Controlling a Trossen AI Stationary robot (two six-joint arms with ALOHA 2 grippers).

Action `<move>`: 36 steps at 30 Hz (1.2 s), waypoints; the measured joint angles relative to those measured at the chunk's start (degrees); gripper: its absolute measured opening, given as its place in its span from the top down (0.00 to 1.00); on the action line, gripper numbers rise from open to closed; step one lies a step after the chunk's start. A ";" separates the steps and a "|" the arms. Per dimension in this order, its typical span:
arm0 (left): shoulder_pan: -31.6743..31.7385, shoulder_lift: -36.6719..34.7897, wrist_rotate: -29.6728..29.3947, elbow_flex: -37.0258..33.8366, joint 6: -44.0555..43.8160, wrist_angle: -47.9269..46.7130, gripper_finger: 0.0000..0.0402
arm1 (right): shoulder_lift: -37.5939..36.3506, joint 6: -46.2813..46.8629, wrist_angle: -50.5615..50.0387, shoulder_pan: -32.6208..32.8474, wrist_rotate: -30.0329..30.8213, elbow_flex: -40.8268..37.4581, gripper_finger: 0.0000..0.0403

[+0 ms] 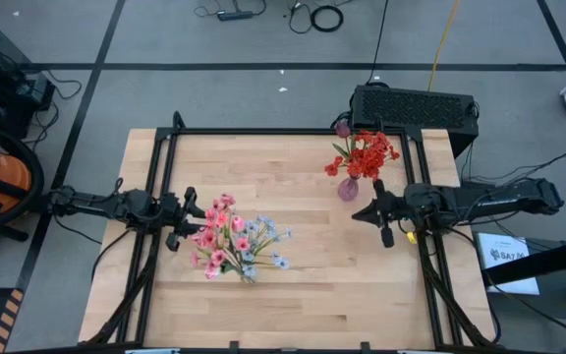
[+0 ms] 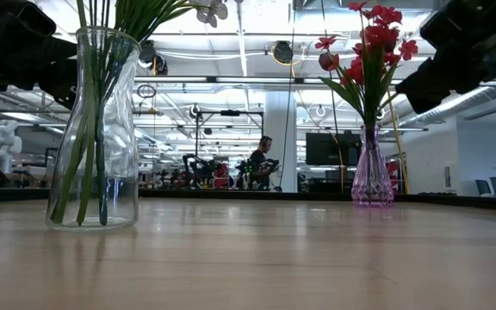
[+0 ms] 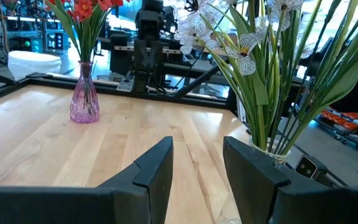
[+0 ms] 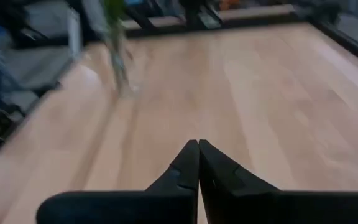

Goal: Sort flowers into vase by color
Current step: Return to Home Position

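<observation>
A clear glass vase (image 2: 95,129) stands on the table's left half. It holds pink and pale blue-lavender flowers (image 1: 234,244) on green stems. A small purple vase (image 1: 348,189) with red flowers (image 1: 365,154) stands at the far right. My left gripper (image 3: 197,168) is open and level, close beside the clear vase's rim (image 3: 272,152), with nothing between its fingers. My right gripper (image 4: 198,149) is shut and empty above bare wood, just on the near side of the purple vase, and points toward the table's left.
A black frame rail (image 1: 263,131) runs round the table. A black box (image 1: 416,106) sits past the far edge, behind the purple vase. Bare wood (image 1: 312,285) lies between the two vases and along the near edge. A white sheet (image 1: 504,258) lies off the table's right side.
</observation>
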 joint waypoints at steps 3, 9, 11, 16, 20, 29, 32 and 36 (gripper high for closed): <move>0.01 0.02 0.00 -0.01 -0.01 0.02 0.63 | -2.49 1.45 6.67 0.02 -0.54 -4.10 1.00; 0.00 0.02 0.00 0.00 -0.01 0.02 0.63 | -8.48 1.58 14.98 -0.16 1.37 -10.60 1.00; -0.01 0.00 0.00 0.01 -0.01 0.02 0.63 | -10.37 1.54 16.93 -0.26 1.37 -12.23 1.00; 0.01 0.02 0.00 -0.01 -0.01 0.02 0.63 | -15.08 1.54 17.87 -0.26 2.15 -14.85 1.00; 0.00 0.00 0.00 0.00 -0.01 0.01 0.63 | -18.19 0.92 15.31 -0.28 4.97 -15.32 1.00; -0.01 0.01 0.00 -0.01 -0.01 0.01 0.63 | -20.64 -0.01 11.96 -0.28 6.07 -15.28 1.00; 0.00 0.01 0.00 0.00 0.99 0.01 0.63 | -20.53 0.00 10.57 -0.26 6.04 -15.28 1.00; 0.01 0.01 0.00 0.00 3.37 0.01 0.63 | -20.53 -0.01 10.29 -0.26 6.00 -15.28 1.00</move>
